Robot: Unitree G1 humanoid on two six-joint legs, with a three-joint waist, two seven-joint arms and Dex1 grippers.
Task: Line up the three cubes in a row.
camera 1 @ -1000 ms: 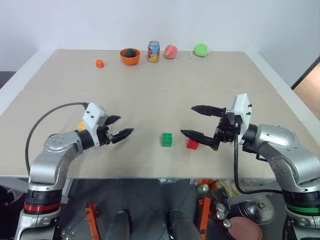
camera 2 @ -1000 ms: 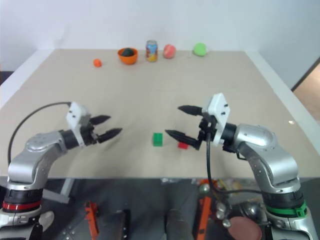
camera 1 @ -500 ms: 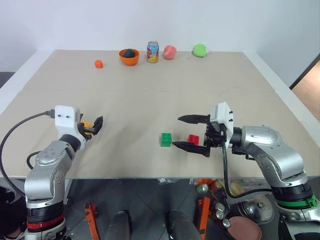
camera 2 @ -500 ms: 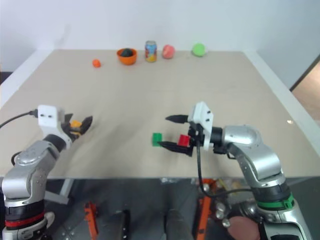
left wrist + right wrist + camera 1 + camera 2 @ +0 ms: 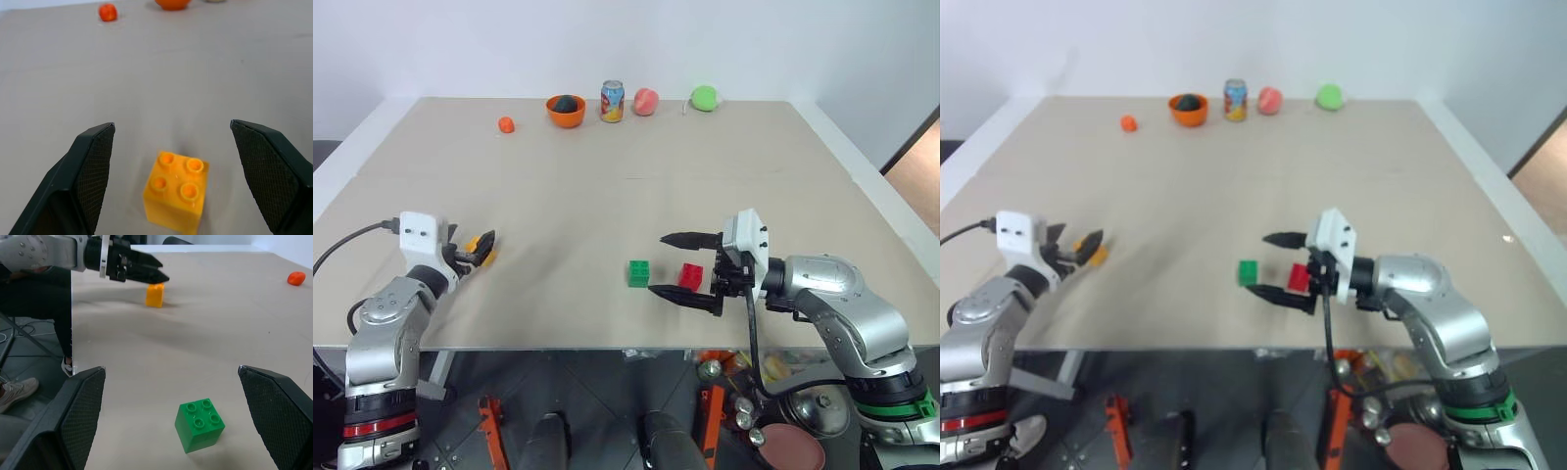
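Observation:
The yellow-orange cube (image 5: pixel 177 198) sits on the table between the open fingers of my left gripper (image 5: pixel 486 249), near the table's left front edge, untouched. The green cube (image 5: pixel 639 273) and the red cube (image 5: pixel 691 276) lie side by side near the front middle. My right gripper (image 5: pixel 658 263) points left, wide open. The red cube lies between its two fingers and the green cube just past its fingertips. The right wrist view shows the green cube (image 5: pixel 200 424) close ahead and the yellow-orange cube (image 5: pixel 154 294) farther off by the left gripper (image 5: pixel 146 275).
Along the table's far edge stand a small orange fruit (image 5: pixel 506 124), an orange bowl (image 5: pixel 567 111), a can (image 5: pixel 614 101), a reddish fruit (image 5: pixel 646 102) and a green fruit (image 5: pixel 705 97). A person's leg and shoe (image 5: pixel 14 387) show beyond the table's front edge.
My left arm swung out to the left and lowered, bringing its open fingers around the yellow-orange cube. The right gripper eased left, so the red cube now lies between its fingers.

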